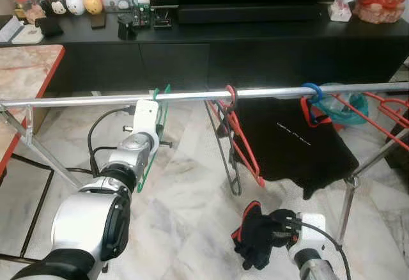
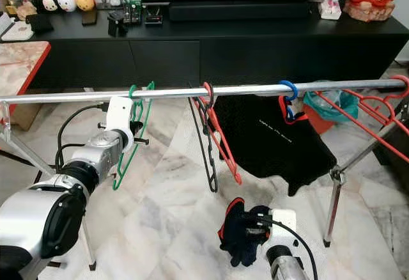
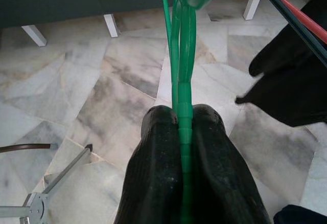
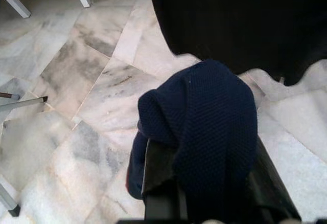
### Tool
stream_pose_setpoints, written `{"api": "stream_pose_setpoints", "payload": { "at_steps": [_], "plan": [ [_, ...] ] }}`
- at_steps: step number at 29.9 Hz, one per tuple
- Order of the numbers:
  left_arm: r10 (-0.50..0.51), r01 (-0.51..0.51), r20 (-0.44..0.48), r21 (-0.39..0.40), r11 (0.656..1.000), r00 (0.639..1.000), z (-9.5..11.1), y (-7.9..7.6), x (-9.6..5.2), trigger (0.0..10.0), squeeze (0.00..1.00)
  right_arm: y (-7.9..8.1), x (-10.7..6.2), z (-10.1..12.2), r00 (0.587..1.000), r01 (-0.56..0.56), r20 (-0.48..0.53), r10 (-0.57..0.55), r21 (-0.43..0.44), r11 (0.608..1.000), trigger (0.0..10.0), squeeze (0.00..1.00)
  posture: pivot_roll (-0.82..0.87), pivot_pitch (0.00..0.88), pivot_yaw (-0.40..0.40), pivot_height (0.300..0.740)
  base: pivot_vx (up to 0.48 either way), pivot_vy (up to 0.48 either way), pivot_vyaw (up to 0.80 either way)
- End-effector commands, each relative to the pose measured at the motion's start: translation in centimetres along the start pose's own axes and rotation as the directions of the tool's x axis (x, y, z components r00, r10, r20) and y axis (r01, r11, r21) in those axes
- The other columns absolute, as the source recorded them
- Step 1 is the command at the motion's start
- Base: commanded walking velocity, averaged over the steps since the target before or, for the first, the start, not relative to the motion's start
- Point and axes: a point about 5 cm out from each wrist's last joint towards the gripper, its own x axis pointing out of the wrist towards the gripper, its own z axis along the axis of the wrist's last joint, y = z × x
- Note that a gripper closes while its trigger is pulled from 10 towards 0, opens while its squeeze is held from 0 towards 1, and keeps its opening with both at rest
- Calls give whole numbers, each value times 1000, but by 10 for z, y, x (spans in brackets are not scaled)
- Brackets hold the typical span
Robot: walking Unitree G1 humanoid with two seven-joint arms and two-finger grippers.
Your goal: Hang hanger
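The left gripper (image 3: pixel 184 132) has its two black fingers (image 3: pixel 158 168) squeezed tight on the green hanger (image 2: pixel 131 136). The hanger runs up from between the fingers, and its hook sits over the silver rail (image 2: pixel 255 90). Further along the rail hang a red hanger (image 2: pixel 220 136) and a black shirt (image 2: pixel 271 136). Down low, the right gripper (image 4: pixel 204 203) has a dark blue knitted cloth (image 4: pixel 204 132) draped over its fingers; I cannot tell if they are pinching it.

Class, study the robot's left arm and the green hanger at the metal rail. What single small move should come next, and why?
Probably open the left gripper and draw it back. The green hanger already has its hook over the metal rail, while the fingers are shut on its wire, so only the release appears left. The right gripper holds a dark cloth low down.
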Motion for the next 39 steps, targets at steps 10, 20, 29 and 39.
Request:
{"api": "stream_pose_setpoints", "payload": {
  "at_steps": [10,20,29,39],
  "plan": [
    [11,-16,-102,-44,999,995,-28,1,-2,10000,1000,0,3,8,1000,-2,17,3,-3,1000,10000,0,-132,146,-16,740,0,0,0],
    [44,-46,-29,-69,997,999,-15,16,-3,10000,1000,2,3,8,1000,-5,15,4,1,1000,10000,0,-120,148,-15,740,0,0,0],
    [56,-45,91,-114,992,994,6,30,-5,10000,1000,7,6,10,1000,-10,17,10,10,1000,10000,0,-105,139,-13,740,0,0,0],
    [41,-26,188,-81,996,981,8,49,-20,10000,1000,14,17,16,1000,-21,17,21,19,1000,10000,0,-77,109,-12,740,0,0,0]
  ]
}}
